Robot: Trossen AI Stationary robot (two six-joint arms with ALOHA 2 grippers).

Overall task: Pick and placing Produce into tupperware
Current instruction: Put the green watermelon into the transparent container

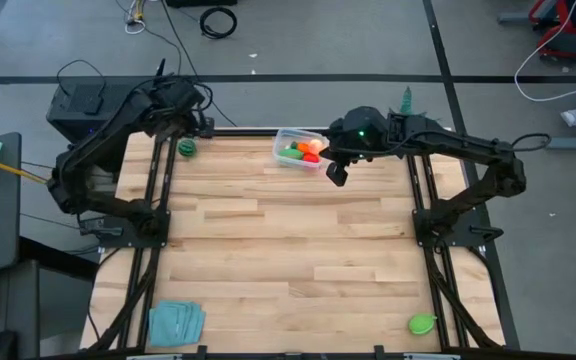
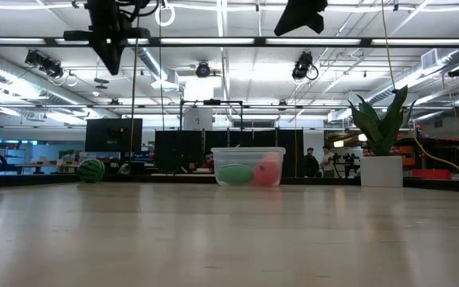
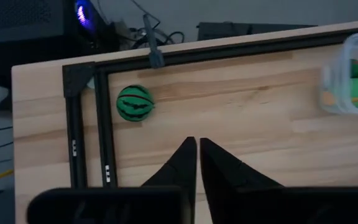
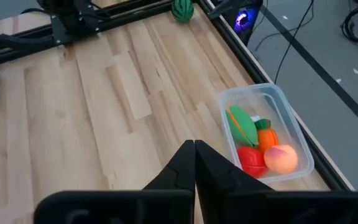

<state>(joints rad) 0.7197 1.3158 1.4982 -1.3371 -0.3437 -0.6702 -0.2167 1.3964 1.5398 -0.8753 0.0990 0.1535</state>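
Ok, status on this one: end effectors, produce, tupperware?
Both end effectors, left and right, shut, empty. Tupperware holds four pieces. Striped green piece still out. Nothing obstructing.

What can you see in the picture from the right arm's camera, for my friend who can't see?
A clear plastic rectangular box on a pale wooden table holds a green piece, an orange carrot, a red piece and a peach. The right claw hangs shut and empty above the table beside it.

Four cameras, one table (image 1: 288,250)
Overhead looks down, low looks level; both wrist views (angled downward) share the clear box (image 4: 263,134).
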